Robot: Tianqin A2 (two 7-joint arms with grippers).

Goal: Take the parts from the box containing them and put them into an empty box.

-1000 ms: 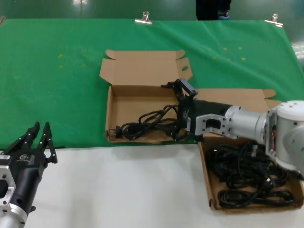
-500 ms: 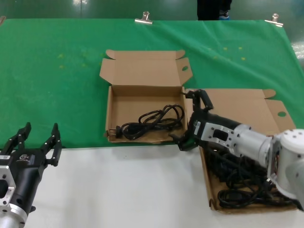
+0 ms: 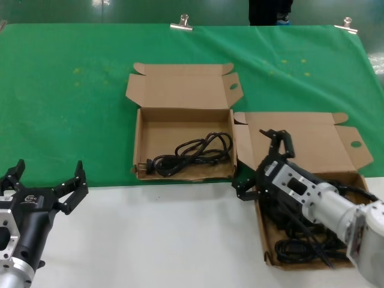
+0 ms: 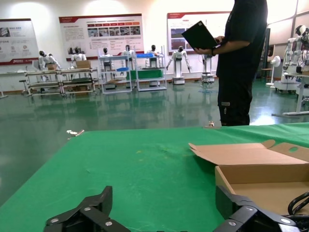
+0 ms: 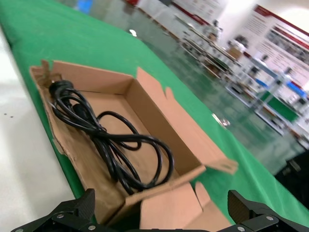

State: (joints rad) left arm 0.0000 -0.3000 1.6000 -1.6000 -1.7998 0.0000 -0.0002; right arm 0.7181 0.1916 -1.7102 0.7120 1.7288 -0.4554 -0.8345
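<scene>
The right gripper (image 3: 262, 162) hangs with its black fingers spread wide and nothing between them, poised over the far-left corner of the full cardboard box (image 3: 360, 180), right by the gap between the two boxes. Beneath its arm that box holds a thick tangle of black power cords (image 3: 306, 249), heaped across the floor of the tray; its lid lies folded back onto the green cloth (image 3: 72, 102), one wing pierced by a round hole.

Just beside this box, towards the robot's left and a little farther back, sits the second cardboard box (image 3: 139, 144), lid likewise thrown open. It holds one coiled power cord (image 3: 192, 153), lying along the front wall with its plug at the far-left corner from the full box. The right wrist view shows the same cord (image 5: 104, 140) looping across the tray floor.

The left gripper (image 3: 45, 186) is parked well away from both boxes, over the white table surface (image 3: 168, 234), its fingers splayed apart and empty.

Two metal clips (image 3: 182, 24) pin the cloth at the far edge. Beyond that edge a person in dark clothes (image 4: 241, 63) stands holding a black folder.
</scene>
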